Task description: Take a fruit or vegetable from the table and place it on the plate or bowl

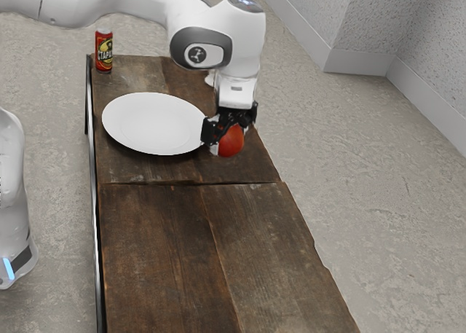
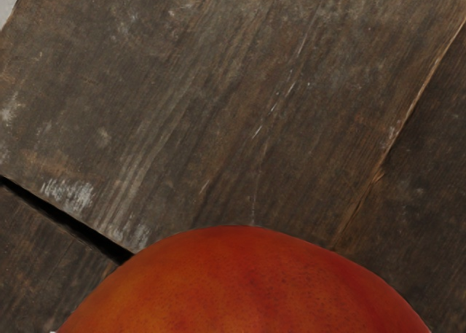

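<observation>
Exterior view, left to right: can at the table corner; white plate; gripper just beside the plate's rim, fingers pinched on the red fruit from two sides. Fruit judged round, smooth, light, somewhat soft; slip and bruising are risks. Hold best kept across the widest part, gently. Whether it rests on the boards or is lifted cannot be told. In the wrist view the fruit is cut off; kind undetermined.

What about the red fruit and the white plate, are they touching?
Cannot tell. In the exterior view the gripper hides the spot between the red fruit and the rim of the white plate.
</observation>
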You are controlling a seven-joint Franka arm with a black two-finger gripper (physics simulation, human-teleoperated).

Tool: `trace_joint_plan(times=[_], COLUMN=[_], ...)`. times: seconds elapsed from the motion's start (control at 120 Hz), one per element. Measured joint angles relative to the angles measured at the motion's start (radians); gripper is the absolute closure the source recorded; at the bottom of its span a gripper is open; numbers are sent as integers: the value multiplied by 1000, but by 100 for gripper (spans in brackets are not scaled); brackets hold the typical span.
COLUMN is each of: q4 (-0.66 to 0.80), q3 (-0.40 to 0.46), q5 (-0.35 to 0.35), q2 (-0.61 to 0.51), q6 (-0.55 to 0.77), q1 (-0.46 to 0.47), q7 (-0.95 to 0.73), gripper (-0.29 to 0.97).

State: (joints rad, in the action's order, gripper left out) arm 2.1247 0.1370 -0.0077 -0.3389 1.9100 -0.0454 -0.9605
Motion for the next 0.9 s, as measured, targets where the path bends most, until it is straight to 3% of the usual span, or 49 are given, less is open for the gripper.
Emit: trace_joint_plan(times=[0.267, 0.558, 0.717, 0.9], q4=[-49, -74, -86, -93], q3=[-221, -401, -430, -460], q5=[124, 199, 213, 209], q2=[-15, 7, 43, 51], q6=[-180, -250, -262, -275], q1=[-31, -48, -52, -52], q7=[90, 213, 275, 330], gripper=[19, 19, 19, 7])
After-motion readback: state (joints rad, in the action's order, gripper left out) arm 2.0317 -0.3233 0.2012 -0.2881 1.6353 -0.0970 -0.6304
